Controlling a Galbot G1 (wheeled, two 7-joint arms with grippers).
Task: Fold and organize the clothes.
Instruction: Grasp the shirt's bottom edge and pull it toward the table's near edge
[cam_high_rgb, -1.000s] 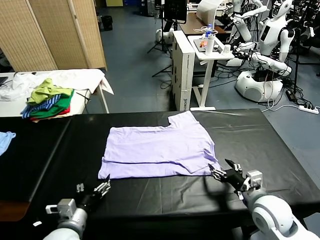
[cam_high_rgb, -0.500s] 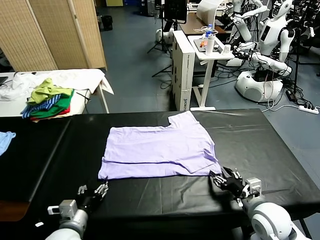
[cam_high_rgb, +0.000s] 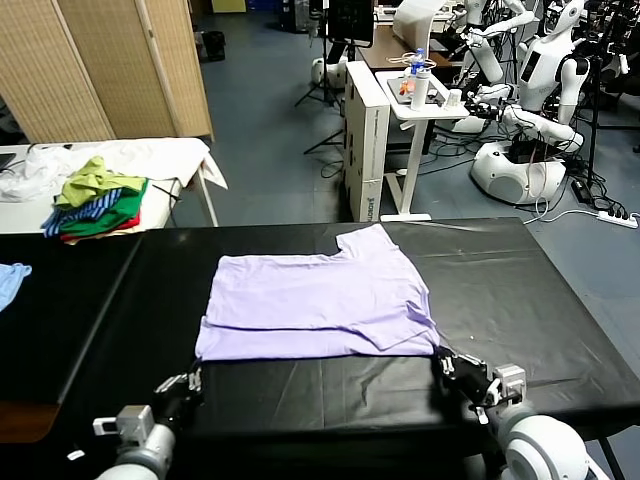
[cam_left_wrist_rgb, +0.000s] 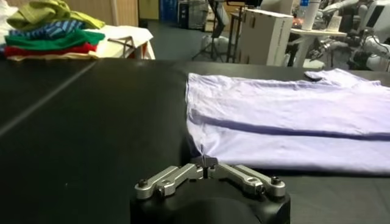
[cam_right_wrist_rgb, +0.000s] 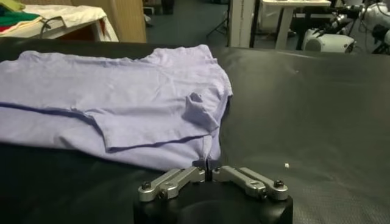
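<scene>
Left gripper (cam_left_wrist_rgb: 207, 163) and right gripper (cam_right_wrist_rgb: 209, 165) clenched on T-shirt (cam_high_rgb: 318, 305) near-edge corners; long axis along tabletop (cam_high_rgb: 520, 290) front edge.

Black-covered table (cam_high_rgb: 540, 290), blue-grey floor (cam_high_rgb: 270, 120), woven folding screen (cam_high_rgb: 110, 60), white side table (cam_high_rgb: 150, 155), white standing desk (cam_high_rgb: 405, 105)

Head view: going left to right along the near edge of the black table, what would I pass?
Left gripper, its fingers shut on the T-shirt's corner → lavender T-shirt → right gripper, pinching the other corner.
</scene>
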